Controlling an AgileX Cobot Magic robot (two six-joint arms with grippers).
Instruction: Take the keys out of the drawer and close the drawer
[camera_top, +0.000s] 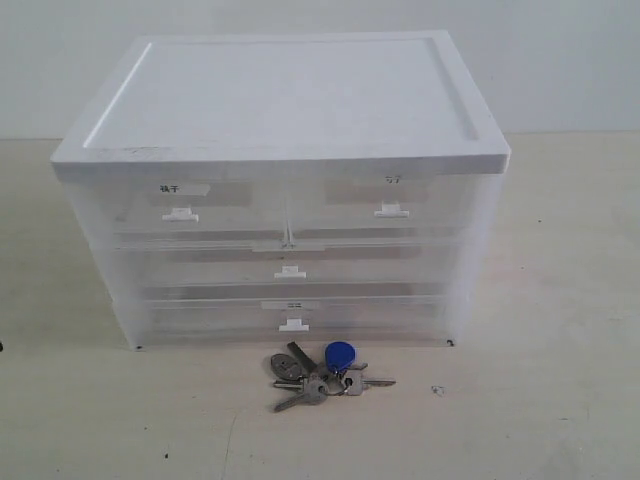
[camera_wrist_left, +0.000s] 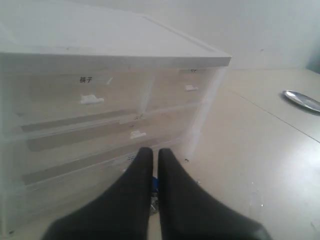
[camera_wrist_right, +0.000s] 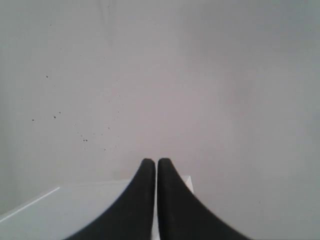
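Silver-grey keys | on table, before closed drawer | ahead of left gripper

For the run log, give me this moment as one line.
keys: on table, in front of drawer | drawer: closed | left gripper: shut, empty | right gripper: shut, empty

The upper left half-width drawer carries a small label with two dark Chinese characters. The second looks like 子, and the first is too blurred to be sure of. The upper right half-width drawer has a marking too small to read. The bottom drawer bears a white strip with tiny dark marks that cannot be read.
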